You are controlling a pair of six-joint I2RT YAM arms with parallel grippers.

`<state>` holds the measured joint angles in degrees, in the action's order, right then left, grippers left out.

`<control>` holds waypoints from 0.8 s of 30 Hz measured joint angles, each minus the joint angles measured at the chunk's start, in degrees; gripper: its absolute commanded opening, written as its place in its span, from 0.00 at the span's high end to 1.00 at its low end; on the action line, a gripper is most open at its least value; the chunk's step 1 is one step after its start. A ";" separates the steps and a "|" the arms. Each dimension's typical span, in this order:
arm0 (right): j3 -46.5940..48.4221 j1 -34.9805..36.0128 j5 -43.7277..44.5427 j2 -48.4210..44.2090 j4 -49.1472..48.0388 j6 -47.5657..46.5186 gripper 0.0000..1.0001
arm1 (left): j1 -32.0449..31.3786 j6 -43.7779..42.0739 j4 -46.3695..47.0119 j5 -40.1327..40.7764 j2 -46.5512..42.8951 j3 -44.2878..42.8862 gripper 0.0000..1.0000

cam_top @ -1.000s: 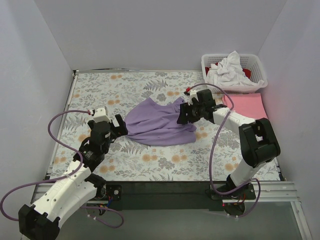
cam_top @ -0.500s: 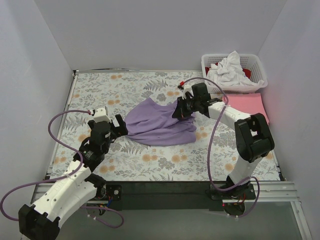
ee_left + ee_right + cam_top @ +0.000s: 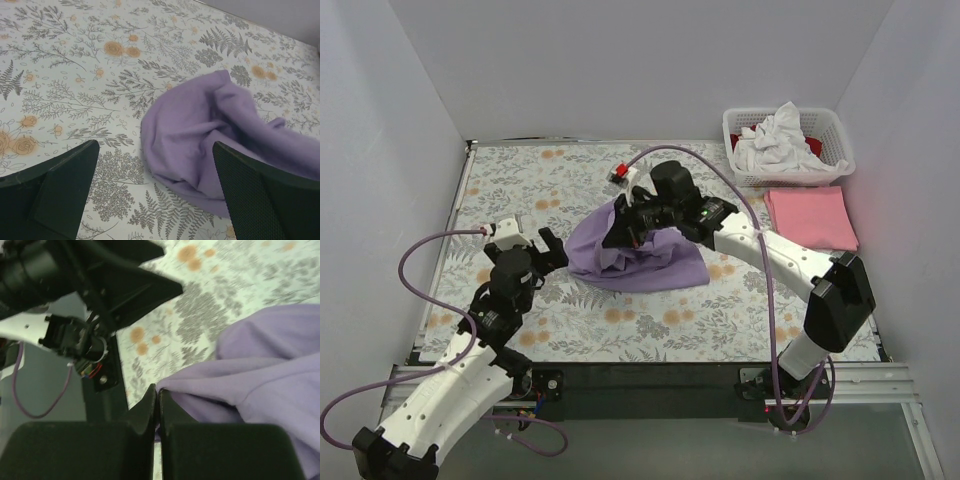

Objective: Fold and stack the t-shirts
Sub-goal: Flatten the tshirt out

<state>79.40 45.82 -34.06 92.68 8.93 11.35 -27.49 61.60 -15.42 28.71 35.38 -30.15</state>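
"Top external view, item one: state the enclosure and the work surface."

"Plain pale walls [image 3: 620,60] close the back and both sides. A floral cloth [image 3: 520,180], printed with grey ferns and orange blooms, lies flat over the whole work surface."

"Item two: location and axis of the main garment."

"The lavender t-shirt [image 3: 655,268] sits at the centre of the cloth, between the two grippers. It is a bunched, rounded heap of soft matte knit, not spread flat. Its long axis runs left to right, with the broader, flatter end toward the right. Neck and sleeve directions cannot be told."

"Item three: other garments."

"The pink t-shirt [image 3: 808,218] lies folded as a flat rectangle at the right edge, just in front of a white plastic lattice basket [image 3: 820,176]. In the basket, a crumpled white t-shirt [image 3: 775,138] lies on a red t-shirt [image 3: 813,147], of which only slivers show."

"Item four: gripper states."

"The right gripper [image 3: 618,235] is over the heap's left part. The right wrist view shows its black fingers [image 3: 142,412] pressed together on a fold of lavender fabric. The left gripper [image 3: 548,248] is just left of the heap, jaws spread wide and holding nothing. It does not touch the cloth."
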 measured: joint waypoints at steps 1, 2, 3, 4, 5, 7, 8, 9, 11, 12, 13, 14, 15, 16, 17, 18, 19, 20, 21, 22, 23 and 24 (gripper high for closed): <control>-0.72 1.51 -0.37 -0.35 0.00 0.26 0.99 | 0.00 0.15 0.00 0.35 -0.50 0.00 0.03; -2.10 2.84 -0.63 -0.90 -0.04 0.50 0.99 | 0.00 0.20 0.02 0.70 -1.05 0.00 0.03; -4.09 3.91 -0.83 -1.66 0.02 0.66 0.99 | 0.00 0.24 0.02 0.98 -1.51 0.00 0.03; -5.99 4.63 -0.87 -2.45 0.22 0.81 0.99 | 0.00 0.33 0.02 1.20 -1.77 0.00 0.03; -8.35 5.31 -0.85 -3.50 0.50 0.96 0.99 | 0.00 0.35 0.02 1.46 -1.92 0.00 0.03; -13.97 6.21 -0.68 -6.36 2.16 1.14 0.99 | 0.00 0.37 0.00 1.79 -1.88 0.00 0.03; -15.89 6.36 -0.33 -7.65 3.19 1.14 0.99 | 0.00 0.37 0.00 1.88 -1.73 0.00 0.03; -18.29 6.43 0.85 -9.60 4.59 1.16 0.99 | 0.00 0.42 0.00 1.90 -1.57 0.00 0.03; -22.84 6.40 3.69 -14.47 7.89 0.92 0.99 | 0.00 0.72 -0.07 1.88 -1.16 0.00 0.03; -24.90 6.34 4.94 -17.00 9.38 0.76 0.99 | 0.00 0.92 -0.07 1.86 -0.83 0.00 0.03; -26.58 6.27 5.90 -18.99 10.47 0.70 0.99 | 0.00 1.16 -0.04 1.81 -0.55 0.00 0.03; -28.76 6.21 6.86 -21.40 11.72 0.74 0.99 | 0.00 1.40 -0.07 1.68 -0.11 0.00 0.03; -31.12 6.21 7.63 -23.50 12.94 0.92 0.99 | 0.00 1.60 -0.02 1.51 0.35 0.00 0.03; -33.22 6.21 8.39 -25.05 13.75 1.27 0.99 | 0.00 1.92 -0.02 1.20 1.07 0.00 0.03; -36.22 6.23 9.40 -26.91 14.58 2.01 0.93 | 0.00 2.21 -0.04 0.72 1.97 -0.02 0.03; -39.26 6.23 10.47 -28.44 15.69 3.06 0.83 | 0.00 2.56 -0.07 0.24 3.10 -0.09 0.03; -41.46 6.23 11.32 -29.35 16.83 3.87 0.72 | 0.00 2.82 -0.28 -0.22 4.13 -0.24 0.03; -43.76 6.21 12.07 -30.16 17.94 4.72 0.57 | 0.00 3.28 -0.59 -1.18 5.66 -0.50 0.03; -45.62 6.21 12.81 -30.60 19.37 5.53 0.53 | 0.00 3.67 -0.83 -2.10 7.23 -0.85 0.03; -46.77 6.21 13.42 -30.84 20.90 6.16 0.49 | 0.00 3.91 -0.94 -2.95 8.50 -1.16 0.03; -47.17 6.21 14.10 -30.84 22.12 6.67 0.43 | 0.00 4.28 -1.16 -4.24 10.16 -1.66 0.03; -47.15 6.21 14.84 -30.88 22.60 7.04 0.40 | 0.00 4.57 -1.31 -5.68 11.63 -2.25 0.03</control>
<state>32.25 52.03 -19.22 61.80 31.53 18.39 -27.49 66.17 -16.73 23.03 47.00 -32.40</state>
